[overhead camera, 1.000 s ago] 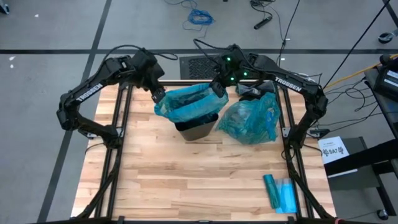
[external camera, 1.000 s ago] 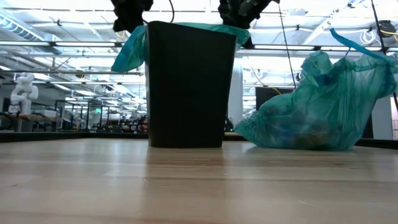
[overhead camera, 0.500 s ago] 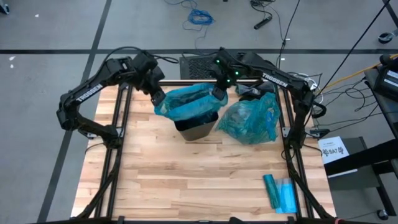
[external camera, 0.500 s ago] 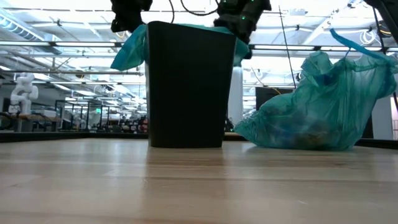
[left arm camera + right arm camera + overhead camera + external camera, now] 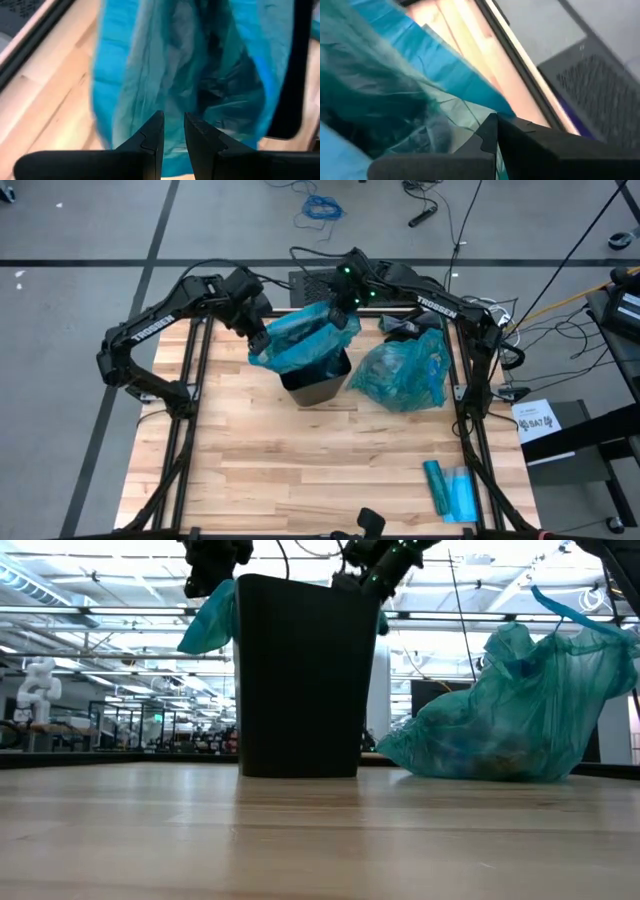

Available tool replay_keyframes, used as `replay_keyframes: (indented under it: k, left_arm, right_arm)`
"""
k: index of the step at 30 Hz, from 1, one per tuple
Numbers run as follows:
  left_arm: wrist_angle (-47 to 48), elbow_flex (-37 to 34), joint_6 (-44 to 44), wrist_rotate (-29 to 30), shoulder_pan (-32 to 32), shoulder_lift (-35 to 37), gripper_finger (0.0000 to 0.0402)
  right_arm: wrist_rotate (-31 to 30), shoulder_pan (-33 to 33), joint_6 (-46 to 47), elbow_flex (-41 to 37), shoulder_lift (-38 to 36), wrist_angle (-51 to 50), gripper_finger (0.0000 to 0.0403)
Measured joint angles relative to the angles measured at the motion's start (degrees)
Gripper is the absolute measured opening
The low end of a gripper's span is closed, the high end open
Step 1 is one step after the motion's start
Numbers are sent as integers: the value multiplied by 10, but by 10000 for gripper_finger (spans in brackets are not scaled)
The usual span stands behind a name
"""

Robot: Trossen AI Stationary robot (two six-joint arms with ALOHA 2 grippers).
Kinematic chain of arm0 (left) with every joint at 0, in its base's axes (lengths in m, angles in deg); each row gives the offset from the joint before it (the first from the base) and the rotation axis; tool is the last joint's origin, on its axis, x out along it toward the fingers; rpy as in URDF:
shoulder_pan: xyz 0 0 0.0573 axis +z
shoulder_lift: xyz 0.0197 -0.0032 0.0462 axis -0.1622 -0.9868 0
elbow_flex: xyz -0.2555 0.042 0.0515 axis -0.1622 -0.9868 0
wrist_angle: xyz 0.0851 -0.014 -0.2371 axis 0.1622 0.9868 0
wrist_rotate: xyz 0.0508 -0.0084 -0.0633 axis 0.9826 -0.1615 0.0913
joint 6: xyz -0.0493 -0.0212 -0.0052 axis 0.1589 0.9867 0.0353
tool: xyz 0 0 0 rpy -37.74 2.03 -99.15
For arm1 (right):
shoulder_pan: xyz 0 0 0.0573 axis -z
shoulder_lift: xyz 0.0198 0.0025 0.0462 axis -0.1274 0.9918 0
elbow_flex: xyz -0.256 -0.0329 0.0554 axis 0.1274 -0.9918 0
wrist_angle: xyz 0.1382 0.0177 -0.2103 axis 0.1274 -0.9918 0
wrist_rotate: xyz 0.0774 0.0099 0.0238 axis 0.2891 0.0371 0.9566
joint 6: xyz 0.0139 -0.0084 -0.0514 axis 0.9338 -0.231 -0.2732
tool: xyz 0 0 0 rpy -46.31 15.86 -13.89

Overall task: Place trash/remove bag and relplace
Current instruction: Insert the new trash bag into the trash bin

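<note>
Black waste bin (image 5: 300, 675): standing upright toward the far side of the wooden worktop (image 5: 300, 470), a fresh teal liner bag (image 5: 298, 340) being draped over its rim. Liner is thin, soft film, very light and slippery; it is likely bunching and sliding unless pinched at the hem and pulled down outside the rim.

Left claw (image 5: 256, 337): hanging at the bin's left rim, fingers narrowly parted in the left wrist view with teal film just beyond them; whether film is actually pinched between them cannot be told.

Right claw (image 5: 338, 317): working at the far right corner of the rim, fingers shut, apparently nipping the liner's edge (image 5: 470, 107), though the blurred wrist view leaves this uncertain.

Filled teal bag (image 5: 405, 370): slumping on the worktop just beside the bin's right; the trash seems to be inside it, only dim shapes showing through the film. Soft, lumpy load; best taken by its gathered neck.

Teal bag roll (image 5: 450, 490): lying near the worktop's front right corner.
</note>
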Motion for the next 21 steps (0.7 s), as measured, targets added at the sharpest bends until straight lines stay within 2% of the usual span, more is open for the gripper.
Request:
replay_keyframes:
  k: [7,10,14,21]
  left_arm:
    - [8,0,0,85,0,-4,72]
    - [12,0,0,94,0,-4,72]
    - [18,0,-1,119,0,-4,72]
    - [18,0,0,119,0,-5,72]
  right_arm:
    - [4,3,10,0,20,-83,0]
    - [11,3,5,-1,20,-85,0]
    - [75,3,11,0,20,-92,0]
    - [81,2,24,0,19,-192,0]
